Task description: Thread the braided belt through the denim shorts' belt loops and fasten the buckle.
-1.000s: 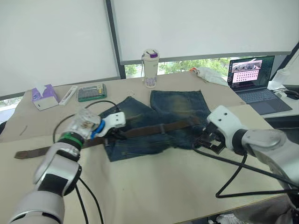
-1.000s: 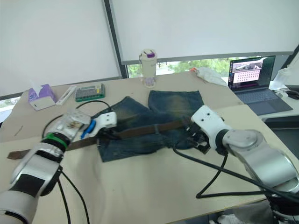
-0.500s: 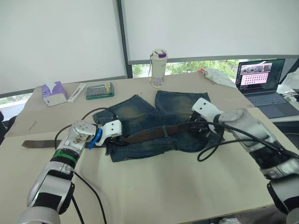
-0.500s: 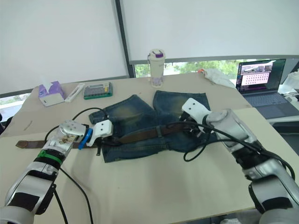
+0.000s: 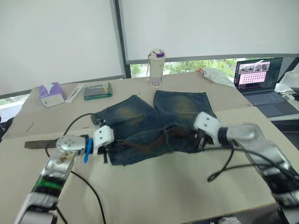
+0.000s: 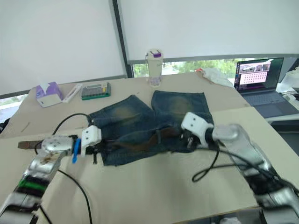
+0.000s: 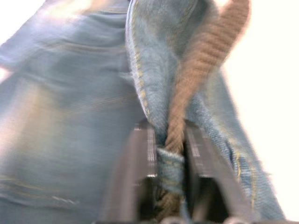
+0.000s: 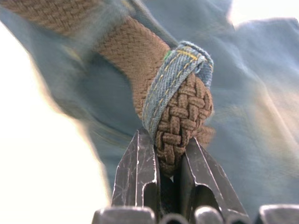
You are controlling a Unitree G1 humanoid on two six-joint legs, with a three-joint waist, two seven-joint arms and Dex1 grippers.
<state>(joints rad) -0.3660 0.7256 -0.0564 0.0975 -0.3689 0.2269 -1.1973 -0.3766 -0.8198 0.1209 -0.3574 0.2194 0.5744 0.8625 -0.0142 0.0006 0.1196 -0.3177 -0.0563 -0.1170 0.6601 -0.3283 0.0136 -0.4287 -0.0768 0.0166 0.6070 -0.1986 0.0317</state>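
Observation:
The denim shorts [image 5: 140, 116] lie flat mid-table, waistband towards me. The braided belt [image 5: 174, 133] runs along the waistband, and its dark end [image 5: 36, 144] trails onto the table to the left. My left gripper [image 5: 106, 150] is at the waistband's left end; its fingers [image 7: 142, 154] press against the belt [image 7: 187, 88] and a belt loop [image 7: 170, 161]. At the waistband's right end my right gripper [image 5: 200, 140] is shut on the belt [image 8: 180, 126] just below a belt loop [image 8: 175, 77]. The buckle is hidden.
At the back stand a drink bottle [image 5: 156, 68], a green box [image 5: 98, 91], a white bar [image 5: 74, 93] and a tissue box [image 5: 50, 94]. A white cloth [image 5: 217, 76] and a laptop [image 5: 259, 79] sit back right. Black cables [image 5: 88, 186] cross the near table.
My right gripper has closed onto the belt at the right end of the waistband. The left arm has drawn back a little to the left. The head view has shifted.

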